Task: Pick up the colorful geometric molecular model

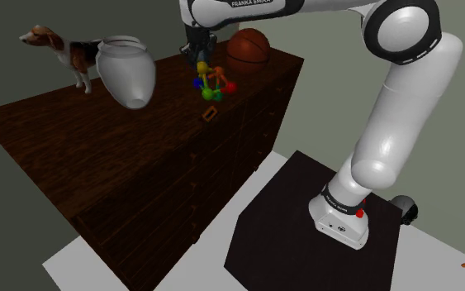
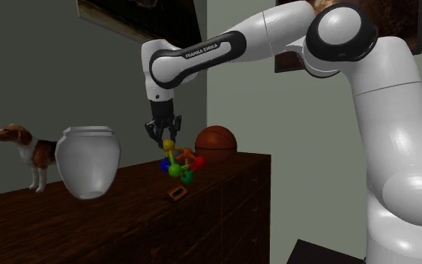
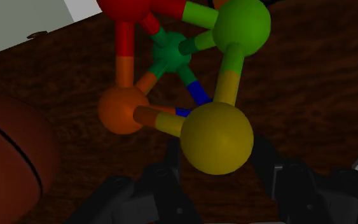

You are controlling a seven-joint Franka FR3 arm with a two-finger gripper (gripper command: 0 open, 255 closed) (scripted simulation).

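We saw one gripper pinching the yellow ball of one molecular model, model beside one basketball over one dark dresser, contact with its top unclear, one white vase, one dog figurine, one small orange item

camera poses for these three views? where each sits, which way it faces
Shoulder view: beside the stand, high, looking down over the dresser; arm and gripper show.
Second exterior view: roughly same side, lower, looking level across the dresser top; arm and gripper show.
Wrist view: on the hand, looking at the molecular model; both fingers flank its yellow ball.
Shared: both exterior views show molecular model, basketball, vase, dog figure.
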